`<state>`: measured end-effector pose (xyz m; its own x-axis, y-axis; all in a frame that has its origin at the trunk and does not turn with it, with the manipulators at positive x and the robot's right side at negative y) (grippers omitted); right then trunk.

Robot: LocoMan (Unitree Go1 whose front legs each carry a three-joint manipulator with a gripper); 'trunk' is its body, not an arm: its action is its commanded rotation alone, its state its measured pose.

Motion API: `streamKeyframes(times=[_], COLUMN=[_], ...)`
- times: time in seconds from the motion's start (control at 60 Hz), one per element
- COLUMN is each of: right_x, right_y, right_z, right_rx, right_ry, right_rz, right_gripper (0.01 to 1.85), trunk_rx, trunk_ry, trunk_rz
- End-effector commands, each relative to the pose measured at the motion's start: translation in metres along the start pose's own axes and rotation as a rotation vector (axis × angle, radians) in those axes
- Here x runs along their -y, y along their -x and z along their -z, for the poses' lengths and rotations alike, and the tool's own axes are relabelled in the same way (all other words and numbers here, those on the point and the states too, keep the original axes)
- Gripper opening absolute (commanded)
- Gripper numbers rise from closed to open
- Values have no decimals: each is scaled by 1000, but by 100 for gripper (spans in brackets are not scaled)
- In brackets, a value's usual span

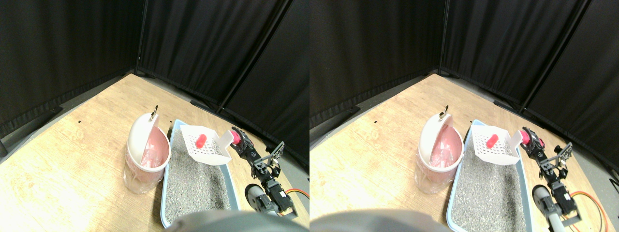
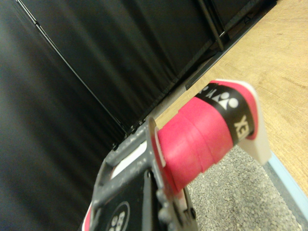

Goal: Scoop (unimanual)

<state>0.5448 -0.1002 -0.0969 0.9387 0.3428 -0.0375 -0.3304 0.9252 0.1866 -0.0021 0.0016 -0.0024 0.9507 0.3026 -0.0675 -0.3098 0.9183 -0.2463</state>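
Scoop (image 1: 205,146), white and slotted, raised clear of the grey litter (image 1: 193,183) over the far end of the pale blue tray (image 1: 166,193), carrying one small red piece (image 1: 200,140) on its perforated floor. Judged well along: piece lifted out of the litter and sifted, no grains seen heaped in the pan. Left to do, by the look of it: swing across to the pink bin (image 1: 145,159) standing just beside the tray's left wall, lid (image 1: 141,135) tipped up and open, and tip the piece in. Not yet over the bin mouth; between the tray's far right corner and the bin's rim.

Long axis running from the red-wrapped handle (image 2: 202,134) at the right, near the tray's right wall, toward the open front lip at the left, so the mouth of the pan faces the bin. Pan held roughly level, perhaps slightly nose-down toward the near left; hard to tell more closely.

Right gripper (image 1: 240,141) at the handle end; in the wrist view the wrapped handle sits pressed against the dark frame of one of the fingers (image 2: 139,192), and with the scoop aloft, taken as clamped on the handle, though the gap itself is hidden.

Floor (image 1: 72,154) of pale wood beneath, black curtains (image 1: 203,43) behind.
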Motion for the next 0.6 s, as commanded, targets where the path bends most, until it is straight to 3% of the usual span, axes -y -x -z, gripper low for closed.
streamKeyframes(times=[0.017, 0.267, 0.6], right_x=[-6, -15, -27], right_y=[-4, -13, -27], right_z=[-7, -7, -6], right_rx=[49, 26, -2], right_ry=[-15, 5, 84], right_rz=[-39, -72, -101], right_gripper=[5, 5, 5], trunk_rx=[3, 14, 11], trunk_ry=[-1, 12, 22], trunk_rz=[-27, -48, -65])
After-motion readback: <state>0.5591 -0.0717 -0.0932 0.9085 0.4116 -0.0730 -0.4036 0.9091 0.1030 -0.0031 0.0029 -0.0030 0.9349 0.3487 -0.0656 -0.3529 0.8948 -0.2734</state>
